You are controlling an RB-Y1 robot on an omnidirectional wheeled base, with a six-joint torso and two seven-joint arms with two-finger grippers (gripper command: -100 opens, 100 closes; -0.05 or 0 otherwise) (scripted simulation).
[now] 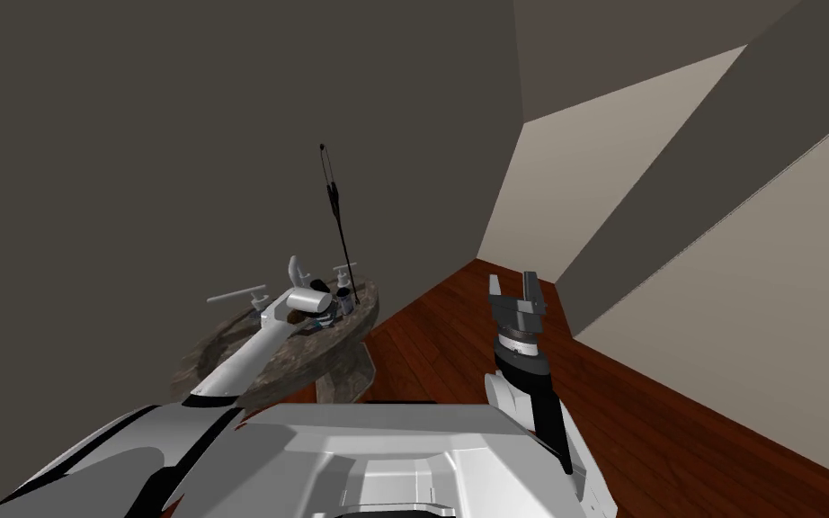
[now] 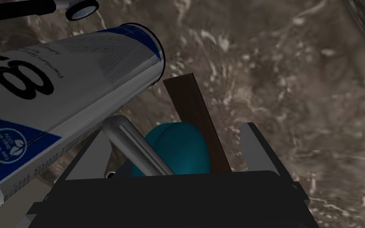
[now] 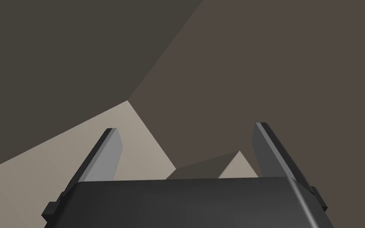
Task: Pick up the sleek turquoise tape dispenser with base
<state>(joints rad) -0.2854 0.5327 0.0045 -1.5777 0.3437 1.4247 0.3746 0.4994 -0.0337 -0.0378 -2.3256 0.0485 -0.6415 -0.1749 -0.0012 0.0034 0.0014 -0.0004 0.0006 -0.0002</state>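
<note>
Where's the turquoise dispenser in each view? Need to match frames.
Head: on the round table, at the left gripper; too small to make out.
Left wrist: dispenser between the open fingers, beside the white can.
Right wrist: right gripper open, off beside the table.
Shared landmark: the mottled brown table.

Home room: wooden floor (image 1: 444, 328), plain walls (image 1: 134, 135), round stone table (image 1: 332, 340)

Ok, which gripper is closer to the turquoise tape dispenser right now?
Left. The left gripper is open with the turquoise tape dispenser between its fingers, on the round table. The right gripper stands apart, open, above the wood floor.
</note>
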